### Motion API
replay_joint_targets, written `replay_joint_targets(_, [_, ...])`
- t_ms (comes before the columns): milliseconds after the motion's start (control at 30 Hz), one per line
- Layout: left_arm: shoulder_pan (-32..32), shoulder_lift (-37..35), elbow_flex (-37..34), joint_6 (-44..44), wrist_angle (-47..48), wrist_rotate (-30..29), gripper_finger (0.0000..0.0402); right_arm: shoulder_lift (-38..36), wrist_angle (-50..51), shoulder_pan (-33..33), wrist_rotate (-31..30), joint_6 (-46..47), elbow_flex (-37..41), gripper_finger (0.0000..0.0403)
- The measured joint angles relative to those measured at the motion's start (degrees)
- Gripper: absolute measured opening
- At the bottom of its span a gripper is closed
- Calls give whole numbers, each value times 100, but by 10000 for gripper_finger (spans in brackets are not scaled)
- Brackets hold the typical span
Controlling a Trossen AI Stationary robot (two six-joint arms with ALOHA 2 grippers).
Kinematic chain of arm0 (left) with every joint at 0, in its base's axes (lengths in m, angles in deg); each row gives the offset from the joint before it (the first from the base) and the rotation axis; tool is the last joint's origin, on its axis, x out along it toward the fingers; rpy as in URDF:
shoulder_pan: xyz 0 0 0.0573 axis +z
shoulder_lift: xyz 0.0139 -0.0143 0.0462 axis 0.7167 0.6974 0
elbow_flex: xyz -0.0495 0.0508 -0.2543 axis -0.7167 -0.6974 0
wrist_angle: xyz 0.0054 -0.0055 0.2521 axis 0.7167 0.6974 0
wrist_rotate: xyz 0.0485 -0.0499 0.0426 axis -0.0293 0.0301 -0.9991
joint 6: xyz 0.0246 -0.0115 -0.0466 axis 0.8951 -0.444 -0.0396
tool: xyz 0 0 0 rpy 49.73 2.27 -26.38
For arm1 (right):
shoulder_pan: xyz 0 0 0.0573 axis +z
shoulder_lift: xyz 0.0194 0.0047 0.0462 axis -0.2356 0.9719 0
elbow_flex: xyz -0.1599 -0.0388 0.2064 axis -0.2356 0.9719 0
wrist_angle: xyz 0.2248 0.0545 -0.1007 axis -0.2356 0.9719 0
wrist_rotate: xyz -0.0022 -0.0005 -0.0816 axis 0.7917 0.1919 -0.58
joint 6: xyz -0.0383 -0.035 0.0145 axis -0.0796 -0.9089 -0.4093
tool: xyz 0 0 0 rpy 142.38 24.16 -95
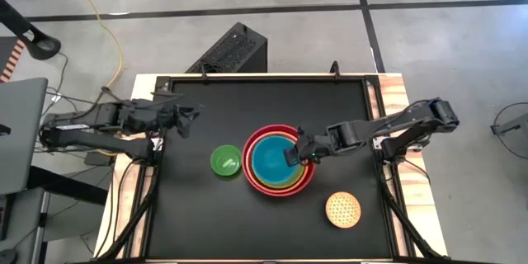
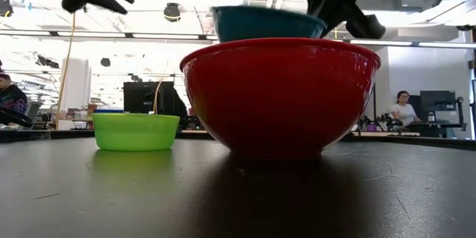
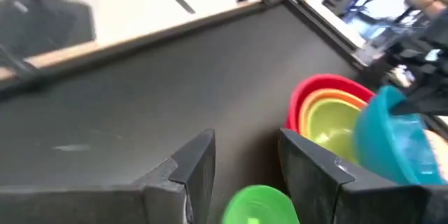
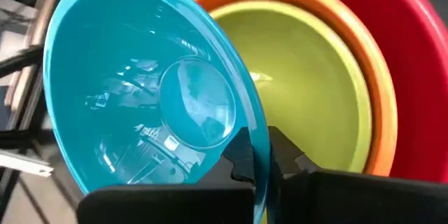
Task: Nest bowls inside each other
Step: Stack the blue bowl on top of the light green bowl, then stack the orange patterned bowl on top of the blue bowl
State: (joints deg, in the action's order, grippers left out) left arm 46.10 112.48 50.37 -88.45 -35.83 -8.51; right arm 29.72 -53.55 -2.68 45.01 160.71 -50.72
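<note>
A red bowl (image 1: 307, 180) stands mid-table with an orange bowl (image 4: 364, 63) and an olive green bowl (image 4: 308, 84) nested inside it. Over this stack hangs a teal blue bowl (image 1: 271, 162), with my right gripper (image 1: 297, 155) shut on its rim. The small bright green bowl (image 1: 225, 162) rests on its base left of the stack. The dotted yellow bowl (image 1: 343, 209) sits near the front right. My left gripper (image 1: 186, 120) hovers open above the table's left part, touching nothing. My right gripper pinches the teal bowl's rim (image 4: 263, 147) on the side toward the table's right, one finger inside the bowl and one outside. The fingers slant down from the right. The bowl is tilted and lifted above the nested stack (image 2: 268, 24).
A raised frame (image 1: 264, 79) edges the black table. Bare tabletop lies at the far side and front left. People sit in the room behind the table in the low view.
</note>
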Motion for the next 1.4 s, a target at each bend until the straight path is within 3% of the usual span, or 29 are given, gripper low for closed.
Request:
replay_joint_targets(267, [-4, -59, -909, -321, -1453, 833, 144, 570, 113, -161, 269, 264, 2, 6])
replay_joint_targets(633, [-2, -35, -930, -257, -1502, 1065, 144, 820, 292, -361, 439, 357, 2, 7])
replay_joint_targets(1100, [-2, -37, -929, -173, -1491, 1114, 144, 813, 329, -344, 513, 404, 1, 127])
replay_joint_targets(1400, [-2, 2, -929, -60, -1340, 1350, 144, 759, 990, -348, 557, 319, -382, 153])
